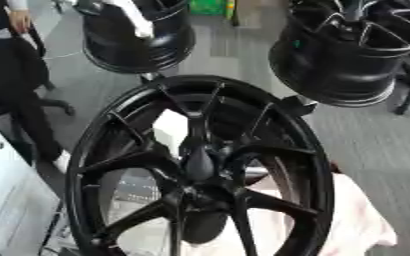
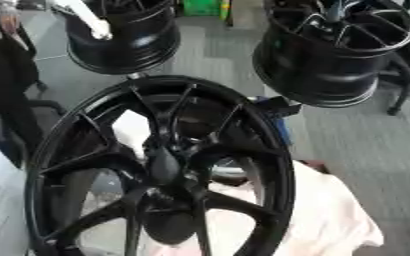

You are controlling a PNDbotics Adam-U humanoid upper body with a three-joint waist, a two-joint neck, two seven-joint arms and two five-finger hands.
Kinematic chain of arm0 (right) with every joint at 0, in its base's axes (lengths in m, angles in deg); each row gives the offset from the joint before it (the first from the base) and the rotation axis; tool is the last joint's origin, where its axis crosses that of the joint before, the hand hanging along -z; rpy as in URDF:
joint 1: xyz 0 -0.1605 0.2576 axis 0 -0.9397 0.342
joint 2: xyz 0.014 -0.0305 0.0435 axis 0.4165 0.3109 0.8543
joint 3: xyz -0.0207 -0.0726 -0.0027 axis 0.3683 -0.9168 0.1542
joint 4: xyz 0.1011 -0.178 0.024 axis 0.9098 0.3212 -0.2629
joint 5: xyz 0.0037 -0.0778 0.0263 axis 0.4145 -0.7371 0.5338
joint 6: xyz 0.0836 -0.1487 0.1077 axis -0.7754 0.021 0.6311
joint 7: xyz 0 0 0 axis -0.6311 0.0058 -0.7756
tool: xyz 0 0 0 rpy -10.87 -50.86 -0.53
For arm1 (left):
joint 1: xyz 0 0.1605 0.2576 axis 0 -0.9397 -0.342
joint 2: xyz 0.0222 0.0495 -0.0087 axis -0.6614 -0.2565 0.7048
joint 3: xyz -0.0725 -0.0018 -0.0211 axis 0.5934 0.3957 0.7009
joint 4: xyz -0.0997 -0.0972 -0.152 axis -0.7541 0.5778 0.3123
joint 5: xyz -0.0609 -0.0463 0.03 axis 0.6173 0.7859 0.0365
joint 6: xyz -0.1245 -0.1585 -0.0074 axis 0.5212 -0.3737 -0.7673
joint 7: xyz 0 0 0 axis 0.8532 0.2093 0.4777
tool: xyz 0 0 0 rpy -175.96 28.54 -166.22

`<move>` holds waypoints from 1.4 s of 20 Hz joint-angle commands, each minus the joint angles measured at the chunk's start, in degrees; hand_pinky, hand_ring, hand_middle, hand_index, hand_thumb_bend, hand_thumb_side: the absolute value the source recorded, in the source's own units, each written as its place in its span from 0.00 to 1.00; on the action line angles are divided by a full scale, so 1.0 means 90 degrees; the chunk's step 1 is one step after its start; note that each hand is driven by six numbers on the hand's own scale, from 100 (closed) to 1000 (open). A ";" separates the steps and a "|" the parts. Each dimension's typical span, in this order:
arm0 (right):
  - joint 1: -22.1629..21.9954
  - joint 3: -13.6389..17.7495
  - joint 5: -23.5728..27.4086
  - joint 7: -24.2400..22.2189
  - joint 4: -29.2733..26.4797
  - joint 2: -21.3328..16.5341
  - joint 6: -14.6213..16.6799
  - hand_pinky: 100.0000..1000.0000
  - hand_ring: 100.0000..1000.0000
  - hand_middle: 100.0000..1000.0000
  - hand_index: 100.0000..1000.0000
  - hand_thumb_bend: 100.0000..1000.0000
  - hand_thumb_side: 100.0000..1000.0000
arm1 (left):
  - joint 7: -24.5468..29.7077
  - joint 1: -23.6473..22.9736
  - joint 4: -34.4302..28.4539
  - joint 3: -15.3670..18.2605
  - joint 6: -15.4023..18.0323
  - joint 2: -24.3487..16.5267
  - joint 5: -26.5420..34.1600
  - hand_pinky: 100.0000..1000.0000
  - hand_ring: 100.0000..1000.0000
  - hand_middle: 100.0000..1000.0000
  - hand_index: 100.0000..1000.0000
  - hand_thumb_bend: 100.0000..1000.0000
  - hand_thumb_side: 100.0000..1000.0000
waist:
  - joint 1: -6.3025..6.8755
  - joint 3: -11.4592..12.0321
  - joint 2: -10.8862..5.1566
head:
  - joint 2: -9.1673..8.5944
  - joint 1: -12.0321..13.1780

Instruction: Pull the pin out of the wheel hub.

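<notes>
A large black wheel hub (image 1: 95, 150) with several thin spokes fills the middle of both views, standing tilted towards me. At its centre a dark rounded, elongated shape (image 1: 198, 161) sticks out where the spokes meet; it is black on black and I cannot tell whether it is the pin. Below it, a second dark rounded bulge (image 1: 204, 225) shows behind the spokes. My left hand shows in both views.
Two more black wheels hang at the back, one top left (image 1: 138, 42) with my white left hand across it, one top right (image 1: 348, 55). A pale pink cloth (image 1: 357, 215) lies lower right and a white box (image 1: 12, 205) lower left. A seated person is at the far left.
</notes>
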 commanded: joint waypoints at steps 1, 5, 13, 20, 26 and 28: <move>0.0019 0.0110 -0.0042 0.0048 -0.0080 -0.0246 0.0009 0.77 0.65 0.55 0.73 0.00 0.71 | -0.0313 -0.0078 0.0084 0.0515 -0.0073 -0.0576 0.0044 0.60 0.43 0.14 0.38 0.26 0.00 | 0.0005 0.0020 -0.0099 | -0.0003 -0.0067; 0.0001 0.0140 -0.0056 0.0076 -0.0087 -0.0253 0.0017 0.77 0.65 0.55 0.73 0.00 0.71 | -0.0717 -0.0469 0.0275 0.0987 -0.0168 -0.1003 -0.0065 0.60 0.43 0.14 0.38 0.24 0.00 | 0.0006 0.0049 -0.0086 | -0.0005 -0.0136; 0.0010 0.0168 -0.0068 0.0106 -0.0105 -0.0254 0.0025 0.77 0.65 0.55 0.73 0.00 0.71 | -0.1419 -0.1115 0.0900 0.1595 -0.0287 -0.1424 -0.0485 0.59 0.43 0.14 0.39 0.17 0.00 | -0.0015 0.0051 -0.0079 | -0.0036 -0.0187; 0.0025 0.0173 -0.0066 0.0111 -0.0116 -0.0239 0.0029 0.77 0.65 0.55 0.73 0.00 0.71 | -0.1820 -0.1405 0.1350 0.1680 -0.0166 -0.1487 -0.1026 0.69 0.61 0.41 0.64 0.13 0.00 | -0.0021 0.0027 -0.0073 | -0.0059 -0.0179; 0.0029 0.0179 -0.0058 0.0120 -0.0115 -0.0236 0.0031 0.77 0.65 0.55 0.73 0.00 0.71 | -0.1977 -0.1467 0.1460 0.1695 0.0061 -0.1464 -0.1477 0.84 0.88 0.79 0.92 0.17 0.25 | -0.0016 0.0010 -0.0074 | -0.0059 -0.0179; 0.0032 0.0179 -0.0055 0.0122 -0.0115 -0.0234 0.0032 0.77 0.65 0.55 0.73 0.00 0.71 | -0.2102 -0.1470 0.1475 0.1701 0.0122 -0.1460 -0.1571 0.85 0.89 0.80 0.93 0.19 0.27 | -0.0011 0.0008 -0.0075 | -0.0056 -0.0183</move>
